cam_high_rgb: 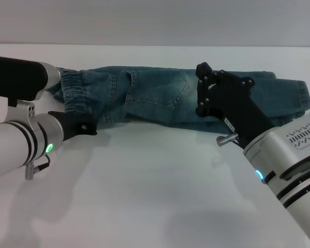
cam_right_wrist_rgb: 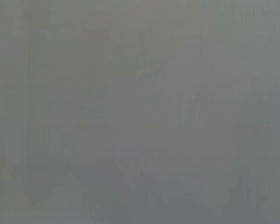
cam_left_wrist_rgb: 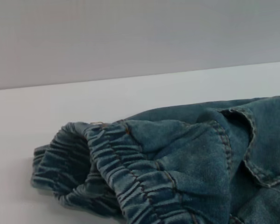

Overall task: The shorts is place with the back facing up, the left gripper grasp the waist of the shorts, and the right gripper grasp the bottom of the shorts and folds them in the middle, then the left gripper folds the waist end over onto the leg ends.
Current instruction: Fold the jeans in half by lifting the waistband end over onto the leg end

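The blue denim shorts [cam_high_rgb: 155, 95] lie in a long narrow strip across the far part of the white table, one back pocket [cam_high_rgb: 157, 88] facing up. The ruffled waist [cam_high_rgb: 75, 89] is at the left end and the leg ends [cam_high_rgb: 298, 98] at the right. My left gripper [cam_high_rgb: 88, 125] sits low at the near edge of the waist, touching or almost touching it. In the left wrist view the waist [cam_left_wrist_rgb: 107, 168] fills the near field, with the pocket [cam_left_wrist_rgb: 263, 140] beside it. My right gripper [cam_high_rgb: 202, 90] hangs over the right half of the shorts, hiding part of the legs. The right wrist view shows only flat grey.
The white table [cam_high_rgb: 155, 186] stretches from the shorts toward me. A pale wall [cam_high_rgb: 155, 20] rises behind the table's far edge. The left arm comes in from the left edge, the right arm from the near right corner.
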Robot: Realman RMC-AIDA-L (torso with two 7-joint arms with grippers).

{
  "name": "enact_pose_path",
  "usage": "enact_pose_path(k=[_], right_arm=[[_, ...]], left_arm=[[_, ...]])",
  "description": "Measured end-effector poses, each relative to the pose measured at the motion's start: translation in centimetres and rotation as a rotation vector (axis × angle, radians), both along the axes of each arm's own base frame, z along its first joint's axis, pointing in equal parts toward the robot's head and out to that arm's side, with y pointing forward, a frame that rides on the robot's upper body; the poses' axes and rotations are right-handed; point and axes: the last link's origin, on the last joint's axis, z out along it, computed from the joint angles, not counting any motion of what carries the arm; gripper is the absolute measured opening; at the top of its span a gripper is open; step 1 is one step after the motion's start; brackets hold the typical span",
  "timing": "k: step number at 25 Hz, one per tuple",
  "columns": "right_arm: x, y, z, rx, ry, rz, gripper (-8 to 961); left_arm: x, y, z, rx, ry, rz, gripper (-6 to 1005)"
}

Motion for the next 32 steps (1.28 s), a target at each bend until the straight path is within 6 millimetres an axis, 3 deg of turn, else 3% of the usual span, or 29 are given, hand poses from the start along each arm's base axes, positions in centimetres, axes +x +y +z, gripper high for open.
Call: enact_pose_path(k=[21, 26, 32], right_arm=[[0.2, 0.0, -0.1, 0.004, 0.007, -0.015, -1], [0.2, 0.0, 0.0, 0.005, 0.008, -0.018, -1], [1.2, 0.4, 0.5, 0.028, 0.005, -0.054, 0]], left_arm=[[1.1, 2.3, -0.3, 0.003, 0.019, -0.057, 19], [1.1, 3.7, 1.3, 0.054, 0.031, -0.073, 226], [0.8, 6.6, 3.8, 0.082, 0.101, -0.068, 612]])
